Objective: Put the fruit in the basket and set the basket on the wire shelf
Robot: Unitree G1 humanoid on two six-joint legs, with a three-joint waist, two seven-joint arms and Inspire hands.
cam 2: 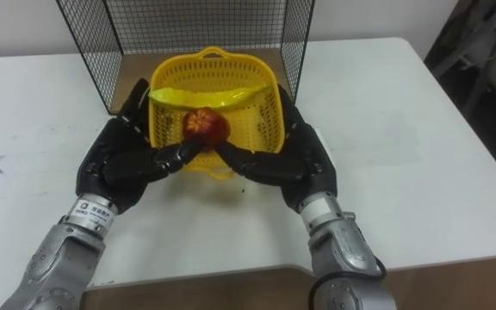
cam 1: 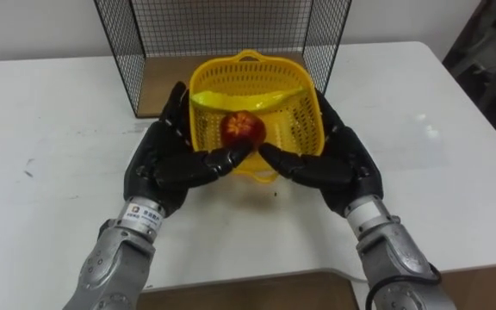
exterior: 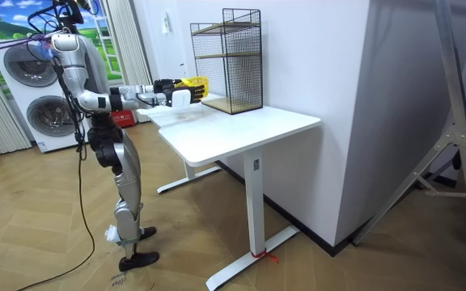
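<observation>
At twelve o'clock in the left eye view, the wire shelf (cam 1: 222,26) is standing open-fronted on the white table (cam 1: 50,120), and the yellow basket (cam 1: 295,108) is sitting just short of it. You're pressing the basket between both hands. The left hand (cam 1: 166,159) is lying flat on its nine o'clock wall and the right hand (cam 1: 334,164) on its three o'clock wall, fingers stretched along the mesh and thumbs meeting over the six o'clock rim. The fruit is loaded: the red apple (cam 1: 241,127) is resting toward six o'clock on the basket floor, and the banana (cam 1: 248,101) is lying across behind it.

Over in the room view, you're standing at the table's end on the room view's left, arms reaching forward. The basket looks raised off the tabletop, level with the shelf's lower tier.

Switching to the right eye view, the same hold is showing, palms squeezing evenly.

By my reading you're in the placing step. Next you're needing a level push toward twelve o'clock, keeping the side pressure steady so the basket doesn't slip.
</observation>
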